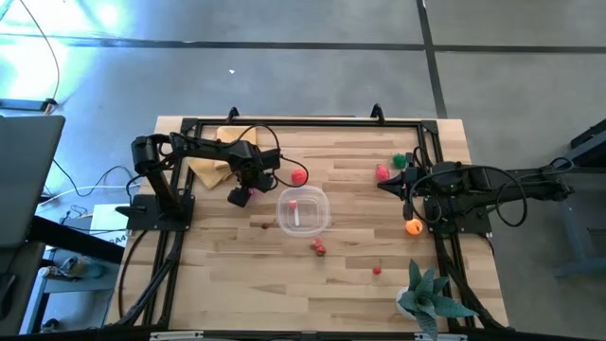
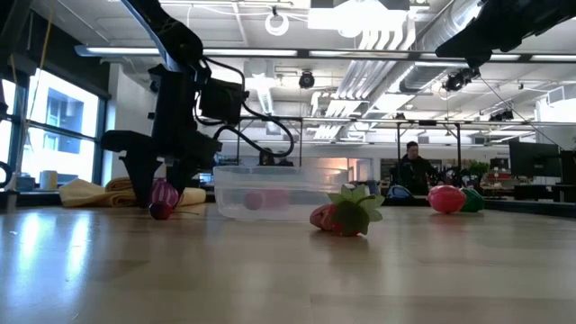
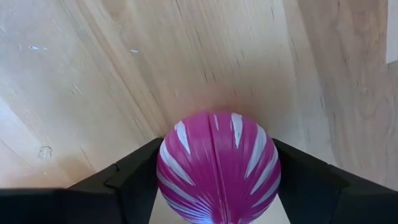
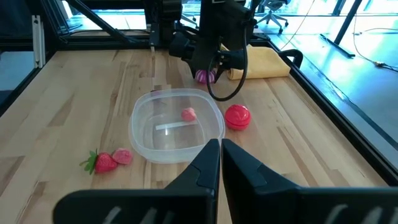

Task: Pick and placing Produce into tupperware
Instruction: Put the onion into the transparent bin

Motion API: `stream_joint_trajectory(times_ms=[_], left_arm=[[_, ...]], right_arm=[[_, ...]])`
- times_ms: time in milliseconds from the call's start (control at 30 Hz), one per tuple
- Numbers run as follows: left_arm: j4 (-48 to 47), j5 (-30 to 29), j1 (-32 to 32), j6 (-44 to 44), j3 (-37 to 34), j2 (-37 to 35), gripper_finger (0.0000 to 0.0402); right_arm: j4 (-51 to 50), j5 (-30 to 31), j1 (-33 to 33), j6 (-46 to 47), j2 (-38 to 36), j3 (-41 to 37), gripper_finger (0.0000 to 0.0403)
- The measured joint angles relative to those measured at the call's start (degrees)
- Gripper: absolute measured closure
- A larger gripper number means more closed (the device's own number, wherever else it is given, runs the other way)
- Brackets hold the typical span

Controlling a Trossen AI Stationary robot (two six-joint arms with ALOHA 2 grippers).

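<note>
My left gripper point(image 1: 240, 195) points down, left of the clear tupperware point(image 1: 303, 210), and is shut on a purple, white-striped toy vegetable point(image 3: 216, 167). One pink piece of produce point(image 1: 295, 202) lies in the tupperware. A red ball-shaped fruit point(image 1: 299, 175) lies on the table behind the tub, and a strawberry with a pink piece point(image 1: 319, 246) lies in front of it. Red point(image 1: 382, 172), green point(image 1: 400, 161) and orange point(image 1: 413, 226) pieces lie near my right gripper point(image 4: 221, 155), which hangs shut above the table's right side. My left gripper pinches the purple vegetable between its two fingers, one on each of its round sides point(image 3: 163, 171). The fingers point(image 2: 144, 184) come from above, pointing down. The vegetable point(image 2: 164, 200) sits low at the tabletop; whether it is lifted clear I cannot tell.
A folded yellow cloth point(image 1: 213, 166) lies at the far left behind my left arm. A spiky teal plant point(image 1: 431, 298) stands at the near right corner. A small red piece point(image 1: 377, 270) and a tiny dark one point(image 1: 264, 225) lie on the wood. A black frame point(image 1: 284, 121) runs around the table.
</note>
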Motion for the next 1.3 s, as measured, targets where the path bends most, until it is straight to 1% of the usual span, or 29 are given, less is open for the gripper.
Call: stream_joint_trajectory(times_ms=[200,367,567,833,933,1067,1200,1300], left_arm=[[0.04,1.52,0.02,-0.13,0.02,-0.07,0.0148],[-1.16,3.62,-0.02,-0.65,1.12,-0.07,0.0142],[-3.47,8.00,0.00,-1.07,6.20,-0.07,0.0141],[-8.95,11.10,-0.86,-1.18,15.31,-0.07,0.0145],[-9.73,12.09,-2.51,-1.20,19.35,-0.08,0.0142],[-9.58,12.66,-6.35,-1.17,24.88,-0.09,0.0141],[-8.31,10.96,-11.29,-0.67,29.45,-0.09,0.0141],[-4.56,10.03,-14.87,0.50,31.19,-0.13,0.0140]], right_arm=[[0.01,0.00,-0.01,0.00,0.00,0.00,0.0394],[0.02,-0.01,-0.01,0.00,0.02,0.00,0.0394],[0.02,-0.01,0.00,0.00,0.00,0.00,0.0394],[0.02,-0.01,-0.01,0.00,0.00,0.00,0.0394],[0.02,0.01,0.00,0.00,-0.01,0.00,0.0394],[0.02,0.01,0.00,0.00,-0.01,0.00,0.0394],[0.02,0.01,0.00,0.00,0.01,0.00,0.0394],[0.02,0.00,0.01,0.00,-0.01,0.00,0.0394]])
